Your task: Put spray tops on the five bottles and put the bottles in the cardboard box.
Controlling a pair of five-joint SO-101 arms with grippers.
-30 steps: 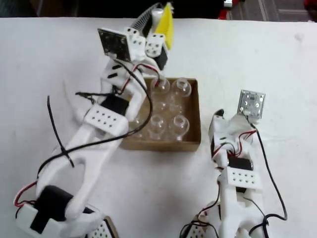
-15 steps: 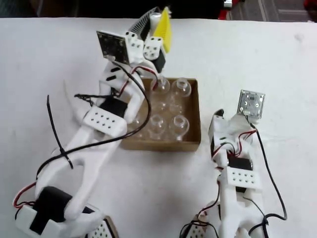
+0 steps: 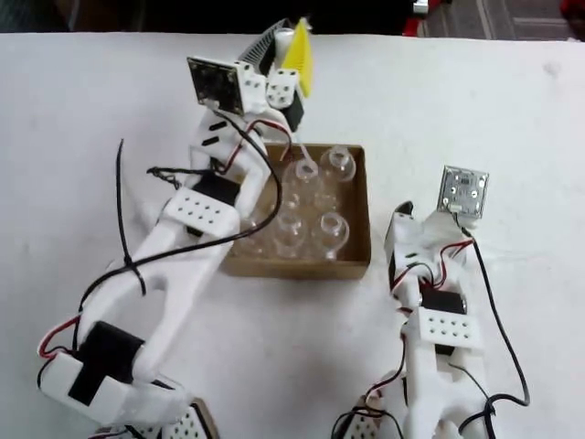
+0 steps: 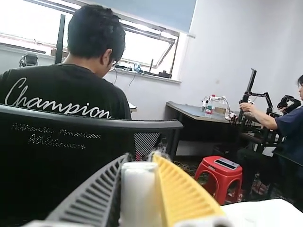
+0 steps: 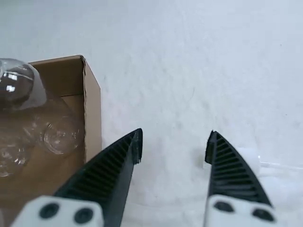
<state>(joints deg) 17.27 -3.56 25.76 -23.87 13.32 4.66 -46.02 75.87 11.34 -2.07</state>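
Now | step, judged: capping; left gripper (image 4: 140, 163) clamped on white spray top (image 4: 138, 194), raised beyond cardboard box (image 3: 302, 267) | bottles (image 3: 329, 229) in box, behind and below it | next: lower top squarely onto 1 open neck | right gripper (image 5: 173, 139) wide apart, empty, box wall just beside | worktop (image 3: 475, 101) far edge near left gripper; open room right of box

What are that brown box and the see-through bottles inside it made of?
The brown open-topped box looks like matt cardboard: dull tan walls with thin raw edges. The clear round bottles look like glossy transparent plastic or glass. They catch bright highlights, and the box floor shows through them. I cannot tell which of the two it is.
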